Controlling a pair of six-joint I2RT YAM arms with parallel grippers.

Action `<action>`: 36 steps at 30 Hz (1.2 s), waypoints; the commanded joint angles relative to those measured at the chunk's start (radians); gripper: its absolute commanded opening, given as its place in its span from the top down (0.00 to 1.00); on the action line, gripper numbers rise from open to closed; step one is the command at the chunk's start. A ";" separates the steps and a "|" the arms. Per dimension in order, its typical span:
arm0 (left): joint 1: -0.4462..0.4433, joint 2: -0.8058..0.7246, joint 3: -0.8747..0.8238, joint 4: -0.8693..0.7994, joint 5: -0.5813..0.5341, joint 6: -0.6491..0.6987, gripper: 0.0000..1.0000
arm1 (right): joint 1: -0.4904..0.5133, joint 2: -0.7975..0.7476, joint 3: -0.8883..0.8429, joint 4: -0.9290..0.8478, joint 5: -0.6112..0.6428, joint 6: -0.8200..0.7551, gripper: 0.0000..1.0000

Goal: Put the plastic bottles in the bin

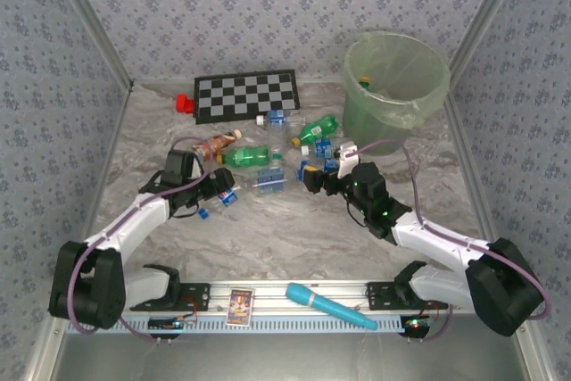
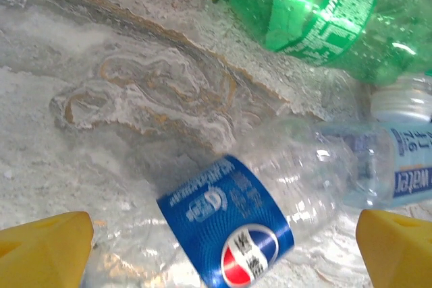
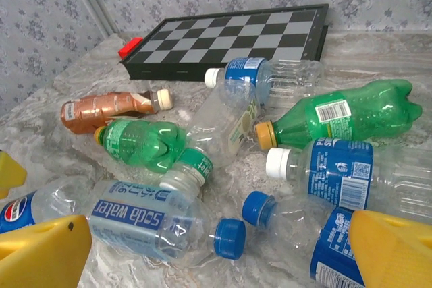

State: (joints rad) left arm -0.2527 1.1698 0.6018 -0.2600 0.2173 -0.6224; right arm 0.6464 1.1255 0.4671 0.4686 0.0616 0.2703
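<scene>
Several crushed plastic bottles lie in a loose heap at mid-table, left of the pale green bin (image 1: 426, 95). My left gripper (image 1: 223, 192) (image 2: 223, 257) is open, its yellow fingers (image 2: 42, 249) standing either side of a clear Pepsi bottle (image 2: 236, 220) without touching it. A green bottle (image 2: 324, 15) lies just beyond it. My right gripper (image 1: 314, 176) (image 3: 216, 254) is open and well above the heap's right side. Between its fingers lie a soda water bottle (image 3: 145, 220) and a blue-capped clear bottle (image 3: 297, 214). Further off lie a brown bottle (image 3: 108, 109) and two green bottles (image 3: 145, 143) (image 3: 344, 112).
A black-and-white chessboard (image 1: 247, 94) lies at the back with a small red block (image 1: 184, 103) at its left end. A turquoise tube (image 1: 330, 306) and a small card (image 1: 240, 304) rest on the near rail. Patterned walls close in both sides.
</scene>
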 commanded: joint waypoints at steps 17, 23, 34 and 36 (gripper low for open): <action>-0.241 -0.106 -0.151 -0.046 -0.165 -0.031 0.11 | 0.006 0.015 0.033 0.008 -0.011 0.022 0.00; -0.293 -0.009 -0.132 -0.049 -0.262 -0.067 0.16 | 0.006 0.019 0.033 0.010 -0.013 0.025 0.00; -0.383 -0.023 -0.068 -0.079 -0.358 -0.162 0.13 | 0.006 0.012 0.033 0.007 -0.009 0.025 0.00; -0.384 -0.038 -0.059 -0.098 -0.385 -0.169 0.12 | 0.007 0.013 0.033 0.007 -0.011 0.025 0.00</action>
State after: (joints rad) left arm -0.6308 1.1648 0.4969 -0.3187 -0.1005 -0.7586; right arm 0.6472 1.1362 0.4683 0.4683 0.0544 0.2810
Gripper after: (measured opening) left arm 0.875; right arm 0.996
